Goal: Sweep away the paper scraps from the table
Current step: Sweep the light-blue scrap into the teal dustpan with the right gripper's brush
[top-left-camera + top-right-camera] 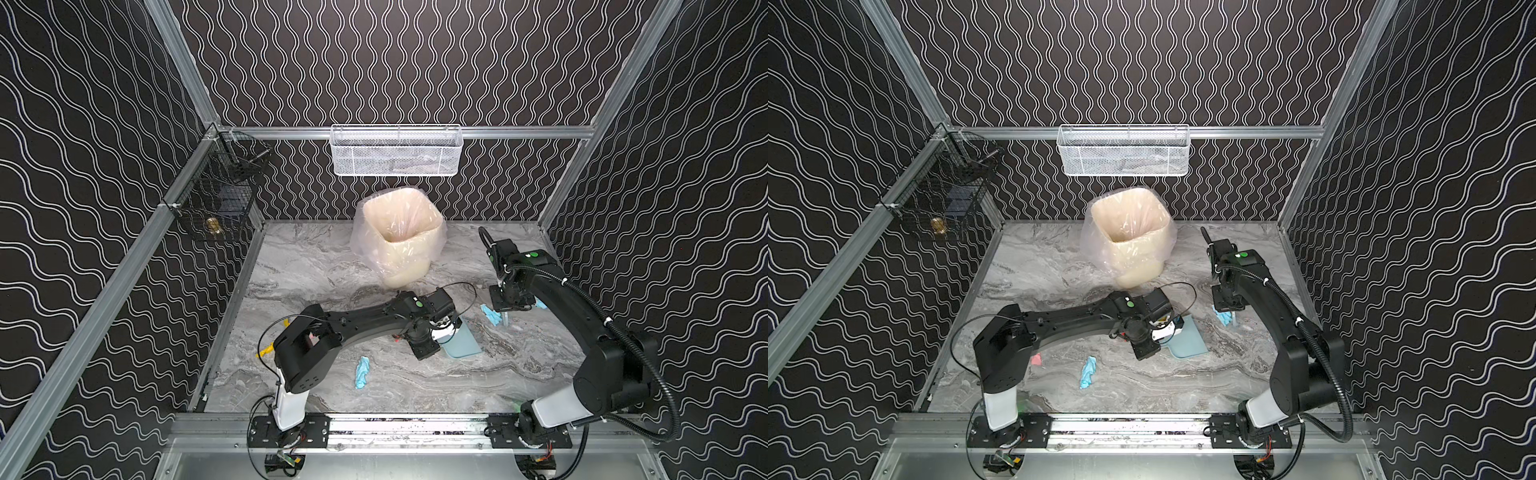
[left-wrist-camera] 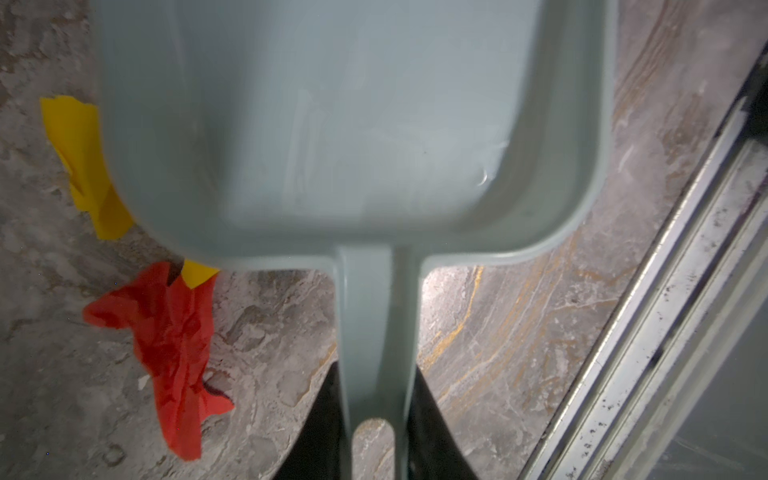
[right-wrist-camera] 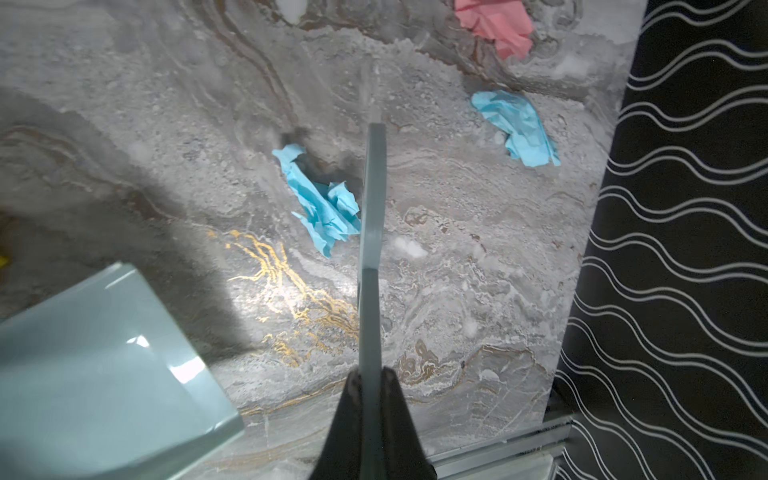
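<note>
My left gripper is shut on the handle of the pale blue dustpan, which is held a little above the middle of the table. A red scrap and a yellow scrap lie by the pan's outer side. My right gripper is shut on the pale blue brush, held upright just right of the pan. A light blue scrap sits beside the brush, with another light blue one and a pink one beyond. In both top views a further light blue scrap lies on the table near the front.
A cream bin with a clear plastic liner stands at the back centre. A white mesh basket hangs on the back rail and a black wire basket on the left rail. More scraps, yellow and pink, lie by the left arm.
</note>
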You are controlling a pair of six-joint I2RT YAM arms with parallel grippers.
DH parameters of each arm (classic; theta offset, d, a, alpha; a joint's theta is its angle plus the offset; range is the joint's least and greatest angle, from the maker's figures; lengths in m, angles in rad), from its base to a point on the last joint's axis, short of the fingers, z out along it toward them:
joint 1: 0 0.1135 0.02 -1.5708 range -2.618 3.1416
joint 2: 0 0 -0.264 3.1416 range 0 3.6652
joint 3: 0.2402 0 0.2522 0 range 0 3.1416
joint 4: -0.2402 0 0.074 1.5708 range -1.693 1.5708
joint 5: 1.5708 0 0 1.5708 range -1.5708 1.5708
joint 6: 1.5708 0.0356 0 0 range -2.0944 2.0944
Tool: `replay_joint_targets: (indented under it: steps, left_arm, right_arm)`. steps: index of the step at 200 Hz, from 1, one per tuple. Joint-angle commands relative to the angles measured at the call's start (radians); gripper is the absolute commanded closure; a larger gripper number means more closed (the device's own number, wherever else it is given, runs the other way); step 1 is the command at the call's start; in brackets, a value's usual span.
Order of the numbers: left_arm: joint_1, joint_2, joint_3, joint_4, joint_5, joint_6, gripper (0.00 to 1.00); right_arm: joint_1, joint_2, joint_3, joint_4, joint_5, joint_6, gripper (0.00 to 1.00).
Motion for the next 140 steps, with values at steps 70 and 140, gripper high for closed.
replay_joint_targets:
  steps: [70, 140]
  left_arm:
    - [0.012, 0.151, 0.197, -0.112, -0.064, -0.01, 1.0]
    - [0.05, 0.24, 0.33, -0.185, -0.111, 0.019, 1.0]
  right_arm:
    - [-0.005, 0.028, 0.034, 0.044, 0.07, -0.062, 1.0]
    - [-0.003, 0.052, 0.047, 0.058, 0.002, -0.116, 1.0]
